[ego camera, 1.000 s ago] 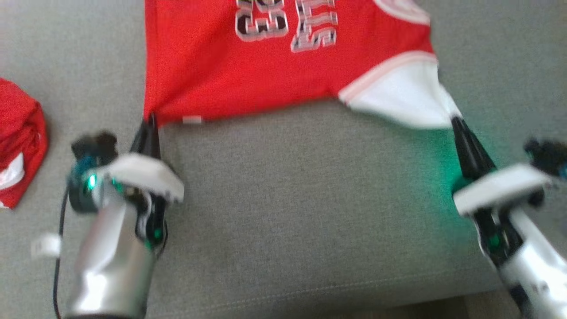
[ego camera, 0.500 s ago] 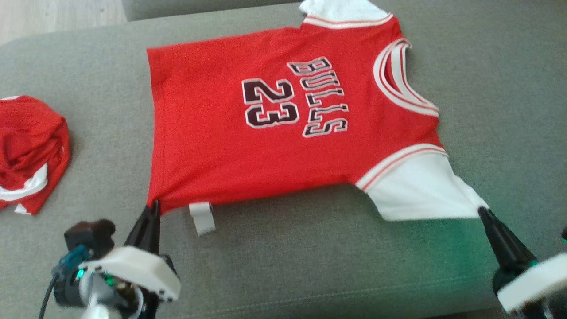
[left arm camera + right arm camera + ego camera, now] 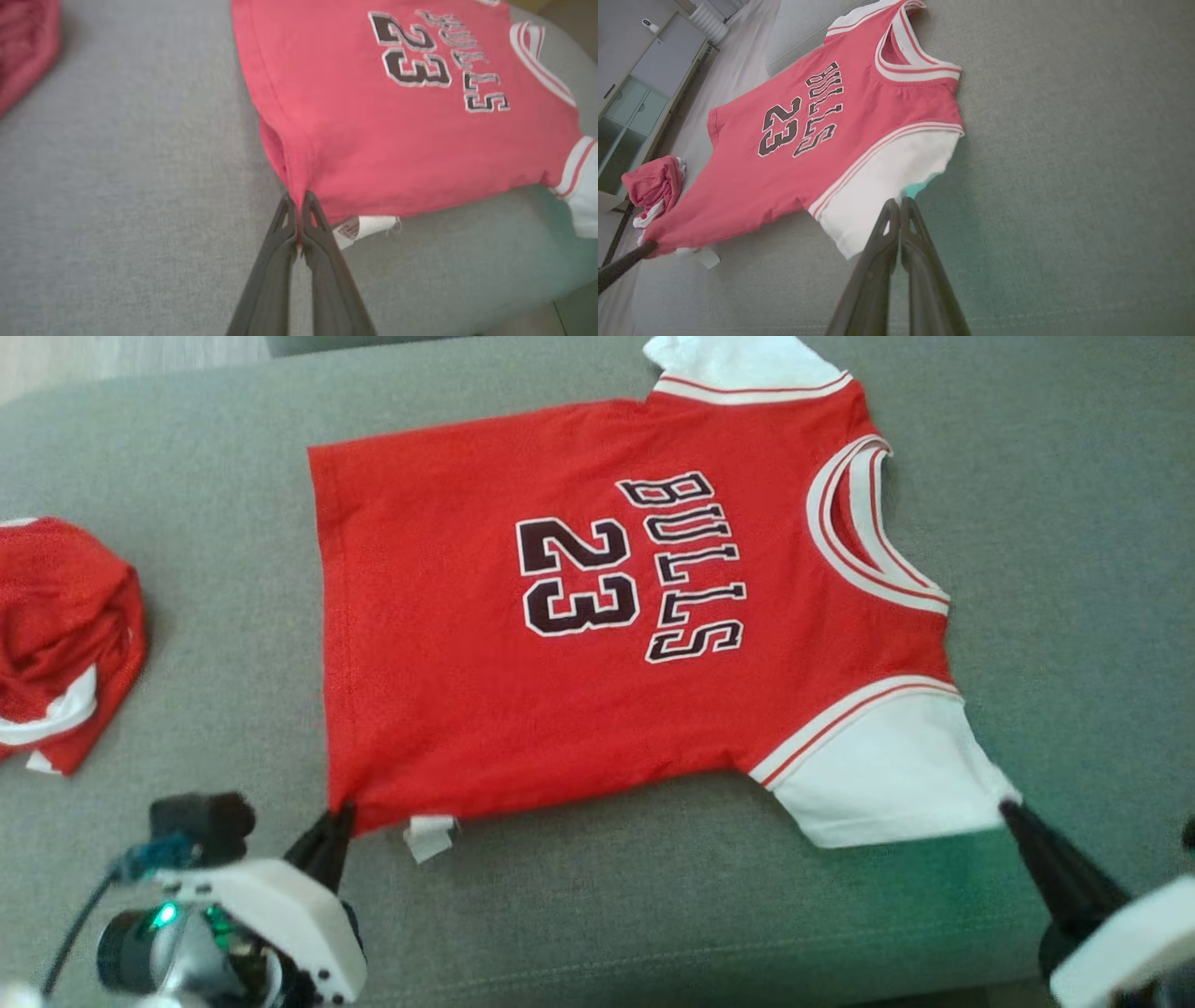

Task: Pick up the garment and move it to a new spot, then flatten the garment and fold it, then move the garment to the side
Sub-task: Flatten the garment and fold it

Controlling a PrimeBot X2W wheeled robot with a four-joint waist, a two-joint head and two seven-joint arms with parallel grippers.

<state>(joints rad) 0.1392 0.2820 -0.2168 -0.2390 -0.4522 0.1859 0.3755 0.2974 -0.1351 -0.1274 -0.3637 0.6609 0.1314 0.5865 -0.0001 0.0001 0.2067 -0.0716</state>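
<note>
Shirt [image 3: 448, 691] lies spread out, print side up, on the grey sofa cushion [image 3: 653, 915], its collar [image 3: 868, 532] toward my right and its bottom hem toward my left, with the near side close to the cushion's front edge. I judge it light, thin and limp: it will sag and wrinkle wherever it is not held, and it should slide easily over the rough upholstery rather than catch. Corners and seams are the sound places to hold, since a pinch in the middle would only bunch the cloth. My left claw [image 3: 336, 817] is clenched on the near hem corner, where the red fabric gathers to a point between the closed fingers, just beside a small white label [image 3: 429, 835] poking out from under the hem. My right claw [image 3: 1013, 807] is clenched too, its tips meeting the outer corner of the white sleeve [image 3: 887, 775], which I take to be pinched there. Both arms sit low at the front of the cushion, well apart, fingers pointing away from me and slanting slightly inward toward the shirt, nearly level with the fabric. A crumpled red cloth [image 3: 65, 644] rests well off to my left, apart from the shirt.
</note>
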